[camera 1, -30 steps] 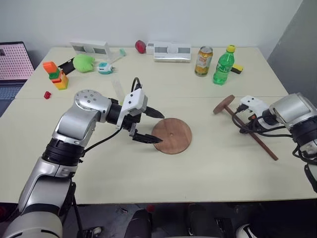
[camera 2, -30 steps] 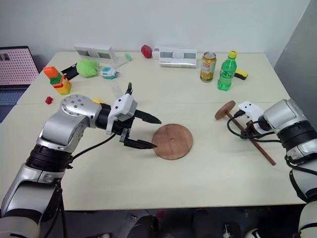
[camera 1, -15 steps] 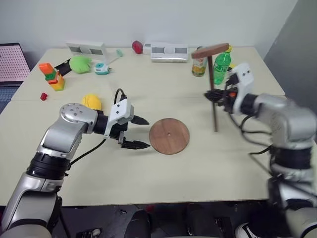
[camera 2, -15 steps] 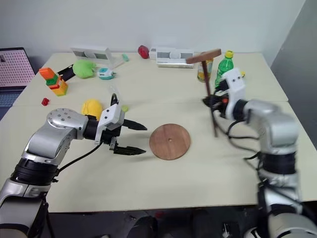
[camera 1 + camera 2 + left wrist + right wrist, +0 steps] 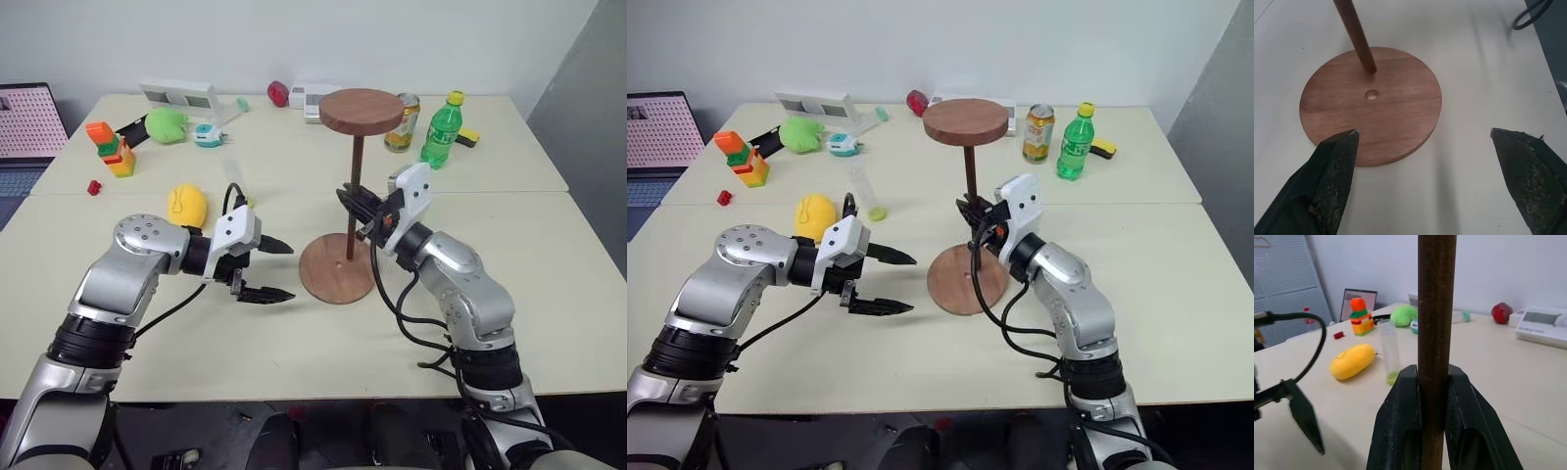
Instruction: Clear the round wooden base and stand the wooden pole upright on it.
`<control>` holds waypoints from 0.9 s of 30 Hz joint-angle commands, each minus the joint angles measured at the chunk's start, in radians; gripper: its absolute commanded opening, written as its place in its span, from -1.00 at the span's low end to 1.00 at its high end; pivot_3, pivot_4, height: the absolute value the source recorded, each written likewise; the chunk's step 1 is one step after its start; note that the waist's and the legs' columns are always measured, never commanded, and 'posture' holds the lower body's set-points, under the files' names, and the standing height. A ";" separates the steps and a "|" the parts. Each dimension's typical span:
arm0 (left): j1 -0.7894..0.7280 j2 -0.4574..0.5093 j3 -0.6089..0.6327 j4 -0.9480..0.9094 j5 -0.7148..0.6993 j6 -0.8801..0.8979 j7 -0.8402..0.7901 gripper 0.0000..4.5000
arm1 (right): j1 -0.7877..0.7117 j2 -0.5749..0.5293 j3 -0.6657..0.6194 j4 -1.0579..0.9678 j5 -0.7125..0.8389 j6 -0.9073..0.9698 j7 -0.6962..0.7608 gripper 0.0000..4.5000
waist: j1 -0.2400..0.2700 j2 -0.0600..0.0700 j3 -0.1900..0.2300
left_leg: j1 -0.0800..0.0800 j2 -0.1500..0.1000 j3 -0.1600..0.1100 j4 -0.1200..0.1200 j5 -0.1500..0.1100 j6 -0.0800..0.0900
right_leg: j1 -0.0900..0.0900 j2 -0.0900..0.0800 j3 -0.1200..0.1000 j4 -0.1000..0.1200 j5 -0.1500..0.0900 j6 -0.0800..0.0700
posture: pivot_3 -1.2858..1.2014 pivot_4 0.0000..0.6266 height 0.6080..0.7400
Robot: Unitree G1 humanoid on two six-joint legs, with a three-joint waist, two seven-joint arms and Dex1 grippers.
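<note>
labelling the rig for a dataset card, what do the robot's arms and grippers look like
Both arms are silver-grey metal with rounded joint housings and black bands between segments; loose black cables loop alongside them. Each wrist carries a white plastic block. The left gripper and right gripper each have two black tapered fingers, rough-textured on the left fingers.

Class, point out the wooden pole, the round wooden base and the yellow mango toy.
wooden pole (image 5: 355, 186), left eye view, on its upright shaft
round wooden base (image 5: 1396, 117), left wrist view, on its bare top face
yellow mango toy (image 5: 814, 215), right eye view, on its middle

Wooden pole (image 5: 354, 201) now over round wooden base (image 5: 318, 285)
</note>
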 commanded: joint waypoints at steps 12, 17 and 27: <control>-0.005 0.009 0.022 -0.036 -0.020 0.003 0.005 1.00 | 0.042 0.021 0.113 0.030 -0.035 -0.144 0.008 -0.90 | 0.000 0.000 0.000 | 0.000 0.000 0.000 0.000 0.000 0.000 | 0.000 0.000 0.000 0.000 0.000 0.000 | 0.03 -0.52 1.00; -0.006 0.008 0.021 -0.035 -0.020 0.001 0.005 1.00 | 0.082 -0.003 0.128 0.017 -0.045 -0.150 0.015 -0.90 | 0.000 0.000 0.000 | 0.000 0.000 0.000 0.000 0.000 0.000 | 0.000 0.000 0.000 0.000 0.000 0.000 | 0.03 -0.52 1.00; -0.003 0.009 0.022 -0.041 -0.021 0.005 0.006 1.00 | 0.096 -0.020 0.123 0.049 -0.066 -0.179 -0.010 -0.90 | 0.000 0.000 0.000 | 0.001 0.000 0.000 0.000 0.000 0.000 | 0.001 0.000 0.000 0.000 0.000 0.000 | 0.03 -0.52 1.00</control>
